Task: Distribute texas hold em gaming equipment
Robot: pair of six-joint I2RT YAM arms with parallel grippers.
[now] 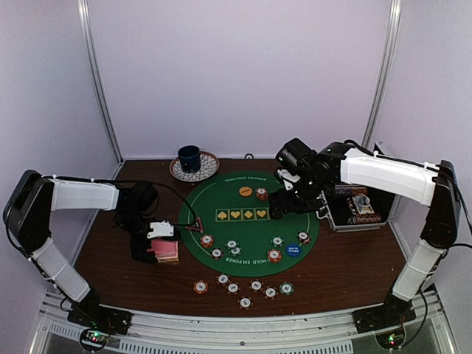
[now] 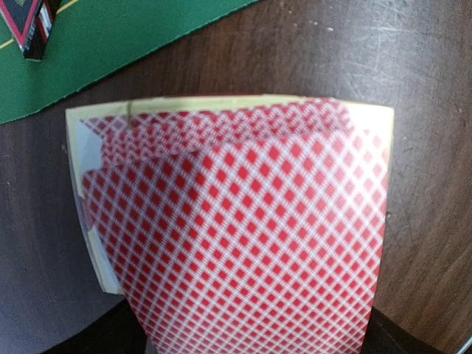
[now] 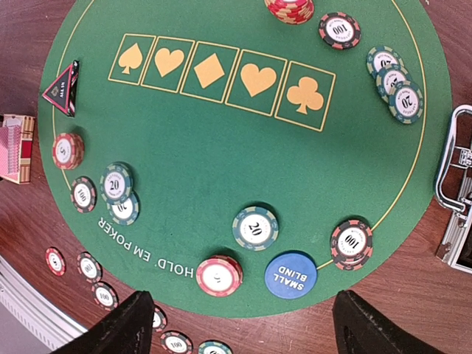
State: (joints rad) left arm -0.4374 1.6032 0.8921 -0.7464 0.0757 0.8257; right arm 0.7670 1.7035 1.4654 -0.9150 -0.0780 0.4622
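Observation:
A stack of pink-backed playing cards [image 1: 167, 252] lies on the wood just left of the green mat [image 1: 221, 193]. My left gripper [image 1: 157, 245] is right over it. In the left wrist view a bent card [image 2: 243, 236] fills the lower middle of the frame and hides the jaws. My right gripper [image 3: 243, 332] hangs open above the mat's near edge with nothing between its fingers [image 3: 110, 328]. Below it lie a red chip stack [image 3: 219, 275], a green chip [image 3: 255, 227] and the blue disc [image 3: 290, 275]. The triangle marker [image 3: 63, 88] sits at the mat's left rim, and the yellow disc [image 1: 245, 191] at the far side.
Several chips [image 1: 245, 302] lie in a loose row on the wood in front of the mat. A black metal-edged case [image 1: 358, 206] stands open at the right. A blue cup [image 1: 189, 158] on a patterned saucer [image 1: 209, 168] sits behind the mat.

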